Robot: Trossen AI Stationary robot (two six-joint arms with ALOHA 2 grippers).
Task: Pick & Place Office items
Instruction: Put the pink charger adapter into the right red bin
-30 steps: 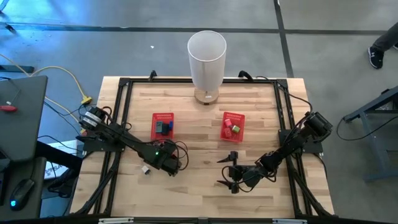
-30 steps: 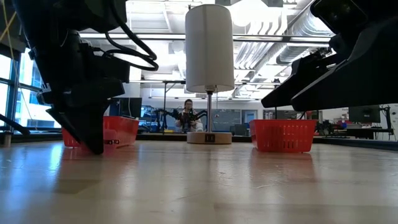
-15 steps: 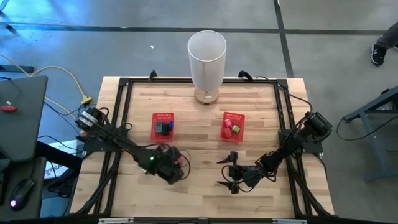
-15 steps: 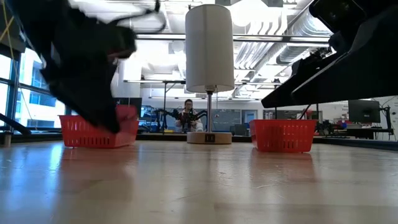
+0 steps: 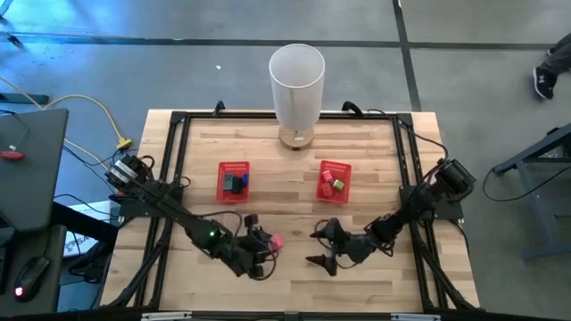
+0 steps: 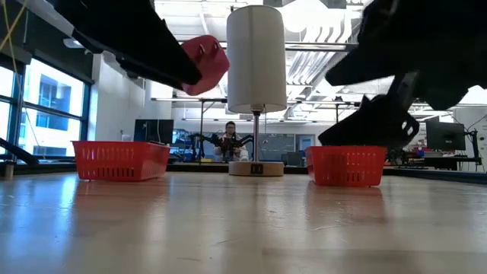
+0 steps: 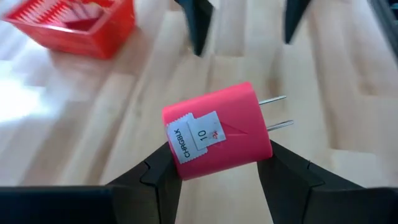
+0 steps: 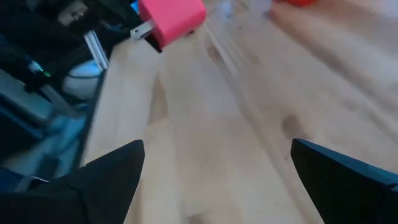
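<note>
My left gripper (image 5: 268,245) is near the table's front middle, shut on a pink plug-in charger (image 7: 214,130) with a white label and two metal prongs. The low view shows the charger (image 6: 204,62) high above the tabletop. My right gripper (image 5: 318,247) faces it from the right, open and holding nothing; the charger (image 8: 171,18) shows ahead of its spread fingers. Other small office items lie in two red mesh baskets: teal, blue and black ones in the left basket (image 5: 234,179), red, pink and green ones in the right basket (image 5: 335,178). My left gripper pinches the charger's pink body between its two fingers, one on the labelled end (image 7: 177,158) and one on the opposite pronged end (image 7: 264,146). The fingers slant down, pointing toward the table's right. The charger is lifted clear of the table, and its prongs (image 7: 277,112) stick out sideways.
A tall white cylinder (image 5: 296,85) on a round base stands at the table's far middle. A black frame (image 5: 178,160) runs around the tabletop. Bare wood lies between the baskets and the near edge. A person (image 6: 230,141) sits far behind the table.
My left gripper has risen from the tabletop near the left basket and swung toward the near edge and the right, turning from pointing down to slanting down, with the pink charger lifted clear. My right gripper has tipped and shifted slightly toward the left gripper, staying open.
</note>
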